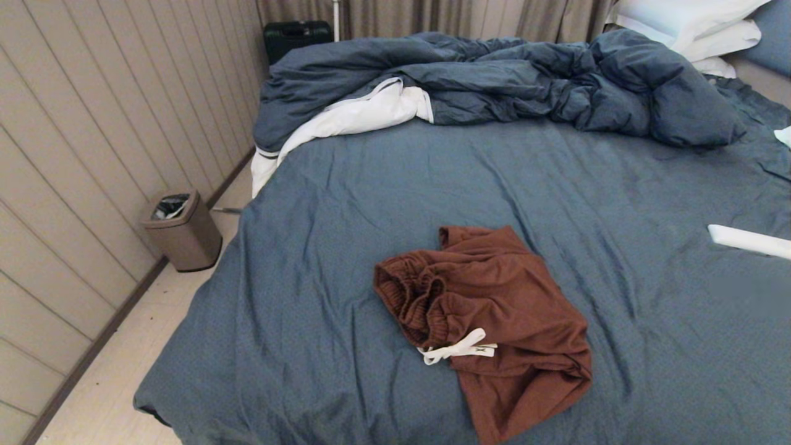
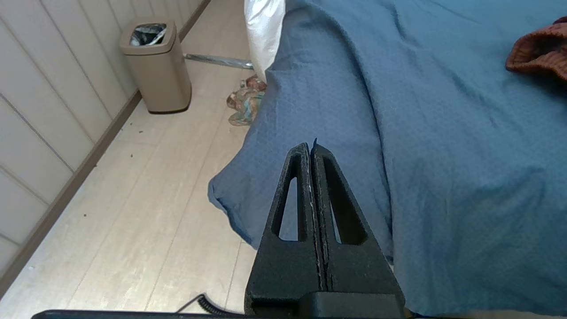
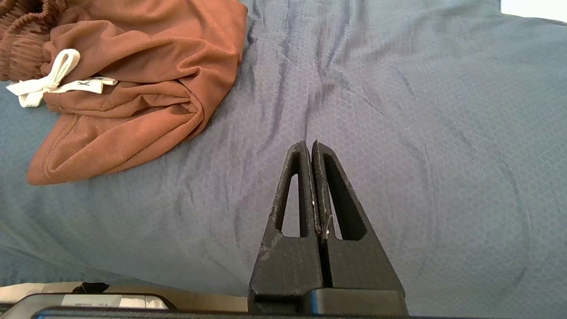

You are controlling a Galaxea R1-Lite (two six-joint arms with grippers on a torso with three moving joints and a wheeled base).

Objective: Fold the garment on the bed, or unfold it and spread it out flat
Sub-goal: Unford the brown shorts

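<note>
Both grippers — left gripper, right gripper — hang pinched together and empty over the slate-blue bed, so nothing is begun; next, one must reach the crumpled rust-brown knit shorts.

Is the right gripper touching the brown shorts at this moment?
Apart. The right wrist view shows the shut right gripper over bare sheet, with the shorts lying well aside.

Soft, even room light is falling across the bed; shadows are lying faint in the sheet wrinkles and under the folds of the garment. No glare is showing. The white pillows are washing out near pure white. A smudged patch is blurring the sheet at the head view's right edge. Wall panels are bowing slightly toward the frame's edge.
</note>
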